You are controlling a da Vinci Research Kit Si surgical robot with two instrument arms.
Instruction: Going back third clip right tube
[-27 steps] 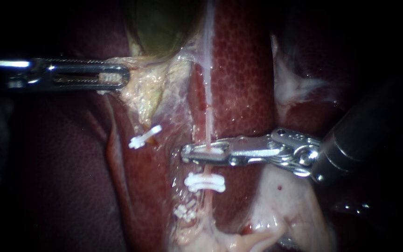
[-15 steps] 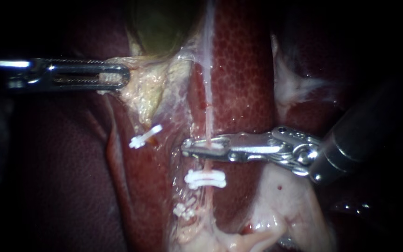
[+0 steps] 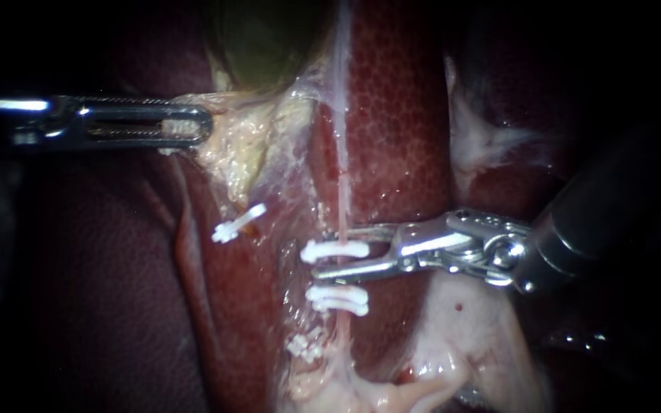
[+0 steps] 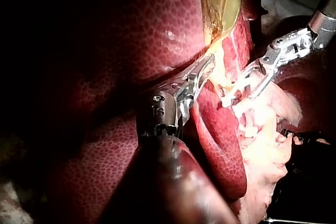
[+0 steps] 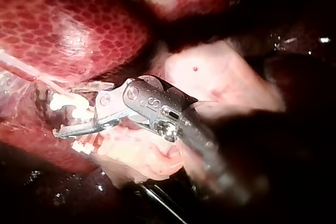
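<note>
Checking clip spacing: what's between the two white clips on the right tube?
Endoscope view: the lower half of the right instrument's open pincer crosses the thin pale tube between the upper white plastic clip and the lower white clip.

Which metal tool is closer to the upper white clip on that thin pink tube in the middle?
The right instrument: its tip straddles that clip on the tube. The left instrument is far off, holding yellowish tissue beside the gallbladder.
</note>
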